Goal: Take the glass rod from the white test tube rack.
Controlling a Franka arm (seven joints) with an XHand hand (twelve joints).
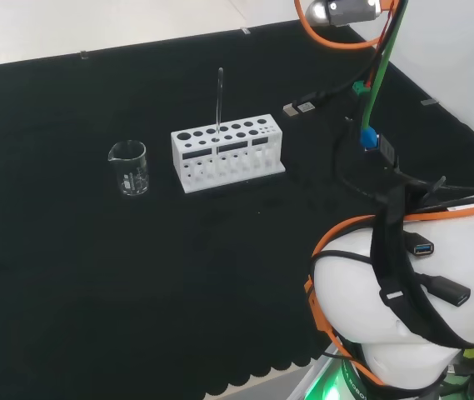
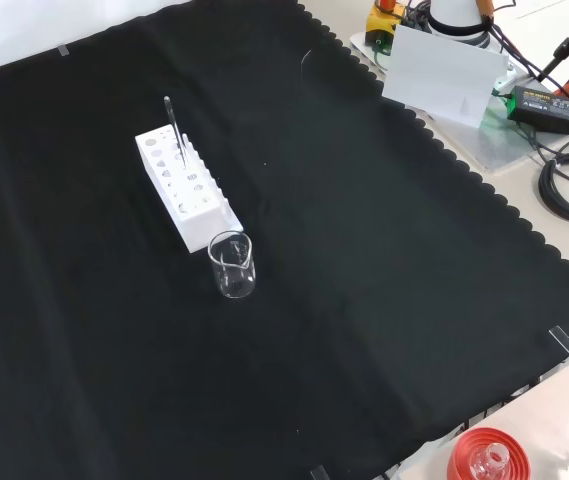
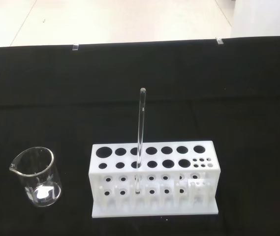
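A white test tube rack [image 1: 227, 152] [image 2: 186, 187] [image 3: 153, 178] with two rows of round holes stands on the black cloth. A clear glass rod [image 1: 219, 104] [image 2: 174, 125] [image 3: 140, 137] stands upright in one of the rack's holes and rises well above its top. In the head view the rack is at the middle of the bench. The wrist view looks at the rack and rod from some distance, with nothing touching the rod.
A small clear glass beaker [image 1: 129, 167] [image 2: 232, 265] [image 3: 36, 176] stands on the cloth beside one end of the rack. A red ribbed ring stand [image 2: 484, 458] sits off the cloth's near edge in the front view. The arm's white links [image 1: 403, 300] and cables rise at the head view's right.
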